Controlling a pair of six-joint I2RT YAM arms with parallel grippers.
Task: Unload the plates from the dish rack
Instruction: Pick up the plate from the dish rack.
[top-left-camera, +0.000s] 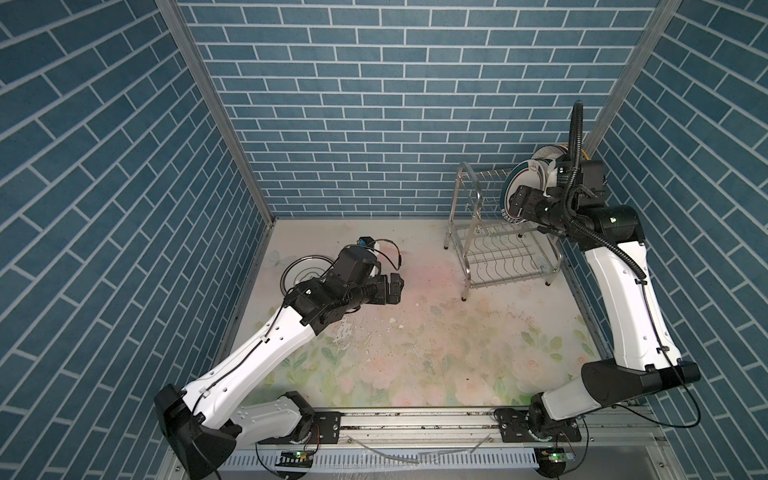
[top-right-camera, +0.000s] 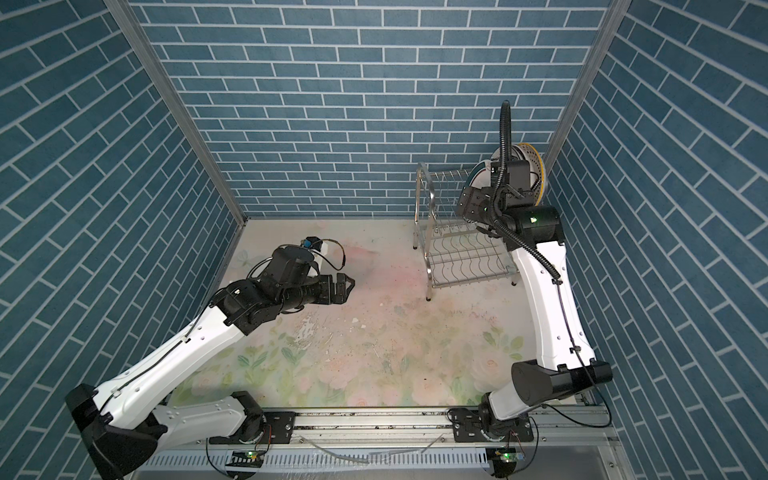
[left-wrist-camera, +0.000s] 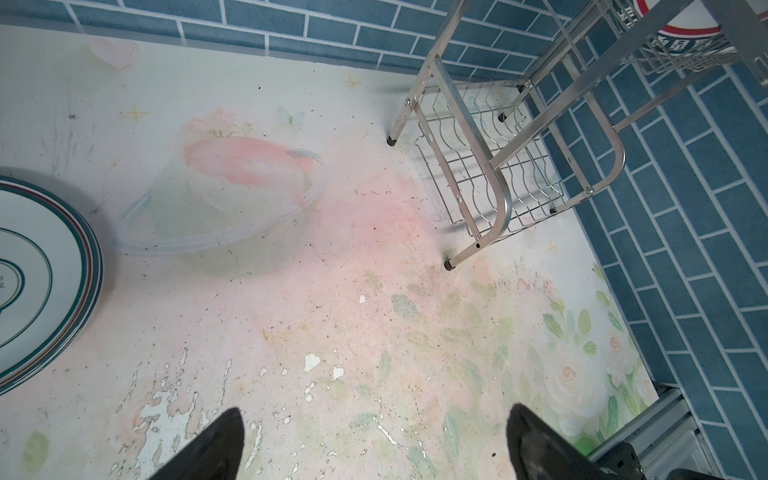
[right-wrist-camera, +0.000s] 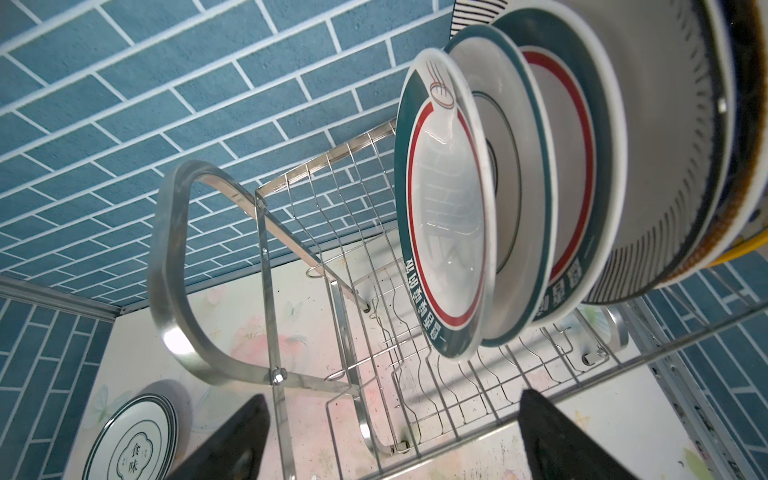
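facing the dish rack (right-wrist-camera: 174, 266), my right pincer (right-wrist-camera: 397, 395) is spread wide and empty, just short of the front plate (right-wrist-camera: 446, 208). that teal-and-red plate stands upright in the upper tier's slots, with the other plates behind it. i judge the next move is to slip the jaws over its rim, pinch, and lift it clear of the wires. my left pincer (left-wrist-camera: 376, 409) hangs wide open and empty over the tabletop (left-wrist-camera: 332, 311), near the unloaded stack (left-wrist-camera: 41, 270).

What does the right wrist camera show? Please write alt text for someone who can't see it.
Several patterned white plates stand on edge in the upper tier of a steel wire dish rack, just beyond the open right gripper. A stack of plates lies flat on the floral table below.
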